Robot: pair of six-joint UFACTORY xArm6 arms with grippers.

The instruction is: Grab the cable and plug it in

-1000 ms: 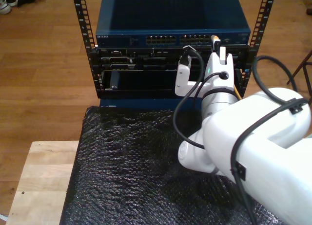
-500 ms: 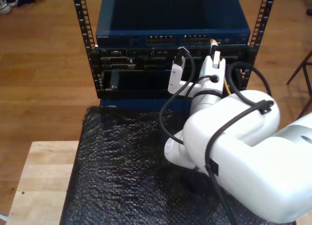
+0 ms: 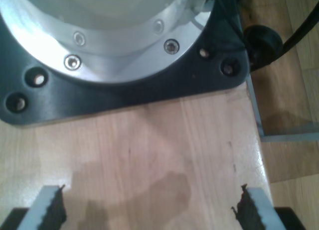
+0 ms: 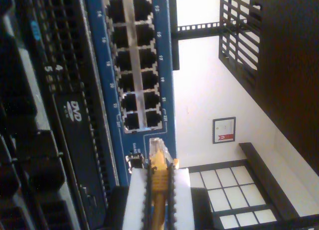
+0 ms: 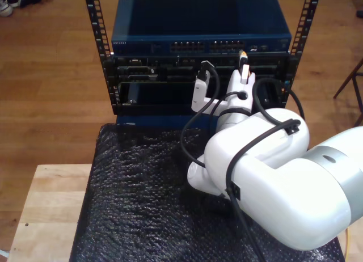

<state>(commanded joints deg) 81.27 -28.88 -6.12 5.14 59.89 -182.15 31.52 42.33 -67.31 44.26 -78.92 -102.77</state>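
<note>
Your second hand is clamped on the thin yellow-orange network cable, whose small clear plastic plug sits just short of the blue network switch ports. Your first hand stands apart over the pale wooden tabletop.

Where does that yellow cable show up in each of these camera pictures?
Exterior view: the cable is at upper middle, held up in front of the blue switch.
Second wrist view: the cable is clamped between my second gripper's jaws.
First wrist view: not in it.
Shared landmark: the switch.
</note>
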